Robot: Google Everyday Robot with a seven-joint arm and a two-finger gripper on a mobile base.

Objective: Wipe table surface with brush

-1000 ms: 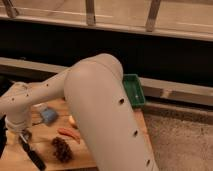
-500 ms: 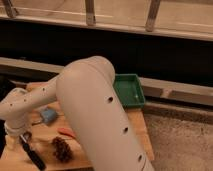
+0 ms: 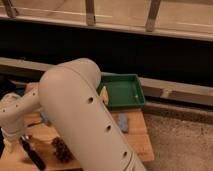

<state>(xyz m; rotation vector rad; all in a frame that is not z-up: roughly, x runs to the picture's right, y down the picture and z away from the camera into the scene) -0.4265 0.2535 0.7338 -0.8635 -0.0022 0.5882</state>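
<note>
Plank table (image 3: 140, 138) in a dim room, green tray (image 3: 123, 93) at far edge, dark wall (image 3: 150, 50) behind. Gripper (image 3: 9, 147) low at left, spread wide, gripping nothing; brush (image 3: 32, 156) flat just beside.

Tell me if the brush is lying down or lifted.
Lying down: the brush rests flat on the table surface at its front left, beside the gripper, which hangs just left of it.

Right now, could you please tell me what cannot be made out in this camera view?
In the camera view:
Light-brown wooden table surface: its middle is hidden behind the robot's white arm.
Slim black-handled brush: too small to tell its head end.
Gripper, low left beside the brush: whether it touches the brush is unclear.
</note>
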